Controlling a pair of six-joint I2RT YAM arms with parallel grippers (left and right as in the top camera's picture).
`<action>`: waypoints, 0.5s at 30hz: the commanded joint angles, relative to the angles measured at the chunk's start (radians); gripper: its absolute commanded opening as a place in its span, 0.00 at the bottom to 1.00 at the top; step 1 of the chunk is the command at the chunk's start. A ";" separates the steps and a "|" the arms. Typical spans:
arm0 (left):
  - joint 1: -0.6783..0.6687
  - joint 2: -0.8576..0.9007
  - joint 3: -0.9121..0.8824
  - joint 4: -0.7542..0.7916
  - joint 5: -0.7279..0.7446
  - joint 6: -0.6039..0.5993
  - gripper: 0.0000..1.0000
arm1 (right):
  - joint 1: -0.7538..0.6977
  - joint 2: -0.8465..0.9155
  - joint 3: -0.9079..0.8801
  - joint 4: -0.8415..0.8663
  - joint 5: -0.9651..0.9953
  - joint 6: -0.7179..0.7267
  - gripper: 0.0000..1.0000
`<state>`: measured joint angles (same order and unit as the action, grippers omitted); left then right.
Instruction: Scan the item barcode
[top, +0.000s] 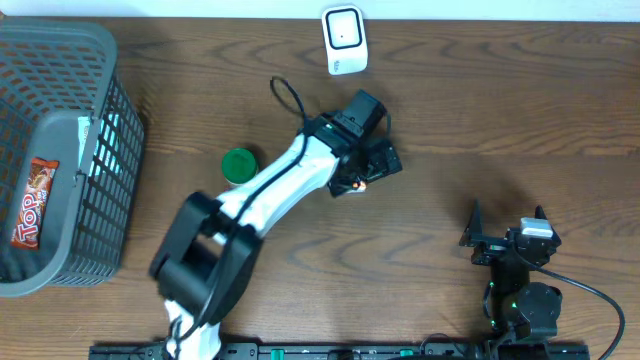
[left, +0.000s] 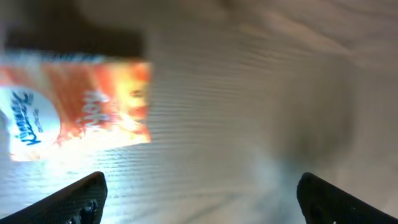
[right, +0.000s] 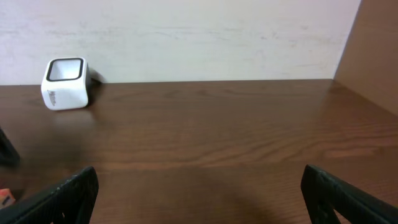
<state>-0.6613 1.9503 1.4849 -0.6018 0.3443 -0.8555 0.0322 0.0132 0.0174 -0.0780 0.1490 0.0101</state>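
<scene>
The item is an orange and white packet (left: 81, 106) lying flat on the wooden table; it looks blurred in the left wrist view. Overhead, only a small orange corner of the packet (top: 358, 185) shows beneath my left gripper (top: 372, 163). My left gripper (left: 199, 202) is open above the packet. The white barcode scanner (top: 343, 38) stands at the table's far edge, also seen as the scanner (right: 64, 83) in the right wrist view. At the near right, my right gripper (top: 508, 238) is open and empty, as the right gripper (right: 202, 196) shows.
A grey mesh basket (top: 100, 120) at the far left holds a red snack bar (top: 32, 203). A green round lid (top: 238, 165) lies left of the left arm. A brown wall panel (right: 376, 56) borders the table on the right.
</scene>
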 joint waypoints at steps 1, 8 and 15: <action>0.011 -0.085 0.005 -0.003 -0.050 0.330 0.98 | 0.007 0.000 -0.003 0.000 -0.001 -0.011 0.99; 0.039 -0.058 0.005 0.009 -0.304 0.365 0.12 | 0.007 0.000 -0.003 0.000 -0.001 -0.011 0.99; 0.062 0.035 0.005 0.047 -0.373 0.366 0.10 | 0.007 0.000 -0.003 0.000 -0.001 -0.011 0.99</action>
<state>-0.6159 1.9305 1.4857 -0.5636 0.0353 -0.5156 0.0322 0.0132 0.0174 -0.0776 0.1490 0.0101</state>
